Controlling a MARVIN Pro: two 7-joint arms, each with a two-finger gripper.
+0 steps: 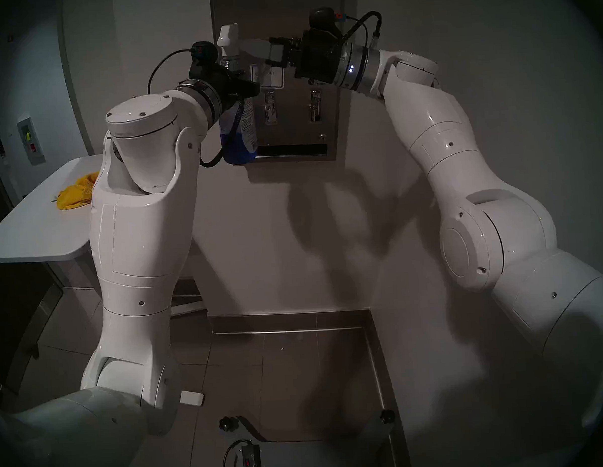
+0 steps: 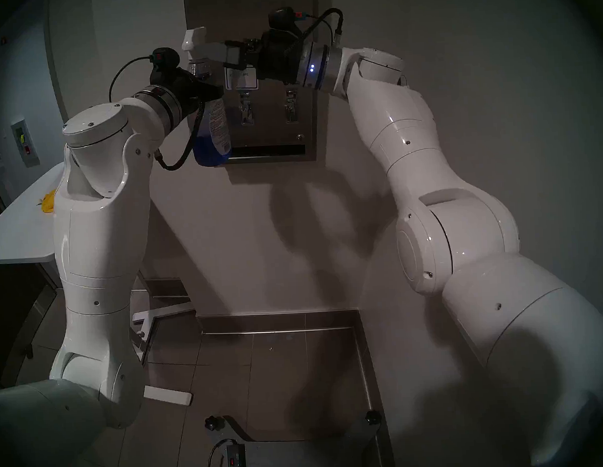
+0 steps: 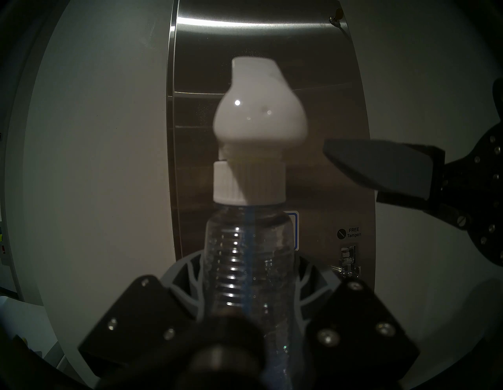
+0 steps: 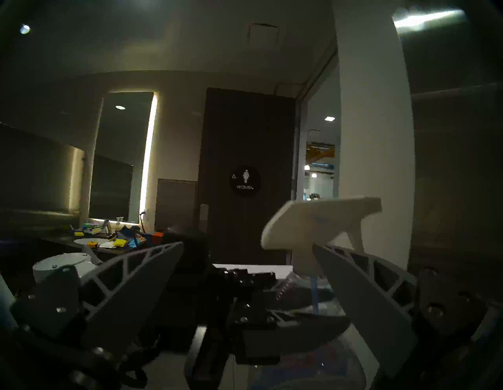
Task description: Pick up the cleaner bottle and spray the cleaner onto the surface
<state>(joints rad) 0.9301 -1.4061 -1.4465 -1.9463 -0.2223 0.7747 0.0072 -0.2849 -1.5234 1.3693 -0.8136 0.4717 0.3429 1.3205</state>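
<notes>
My left gripper (image 1: 240,88) (image 3: 249,286) is shut on the ribbed upper body of the cleaner bottle (image 1: 244,129) (image 2: 216,127) (image 3: 250,258) and holds it upright, close in front of the surface. That surface is a brushed steel wall dispenser (image 1: 298,123) (image 2: 273,124) (image 3: 272,40). Blue cleaner (image 1: 236,149) fills the bottle's lower part. The white nozzle (image 1: 228,34) (image 3: 258,117) (image 4: 321,220) points toward the steel. My right gripper (image 1: 254,52) (image 2: 216,56) (image 4: 247,245) is open at nozzle height. One of its fingers (image 3: 381,163) lies beside the nozzle neck, under the head.
A white rounded tabletop (image 1: 31,224) with a yellow cloth (image 1: 75,194) stands at the left, beside my left arm. The dispenser has a blue-bordered sticker (image 1: 267,76), two levers and a dark slot (image 1: 290,150). Behind, a cluttered counter (image 4: 114,242) and a dark door (image 4: 245,179).
</notes>
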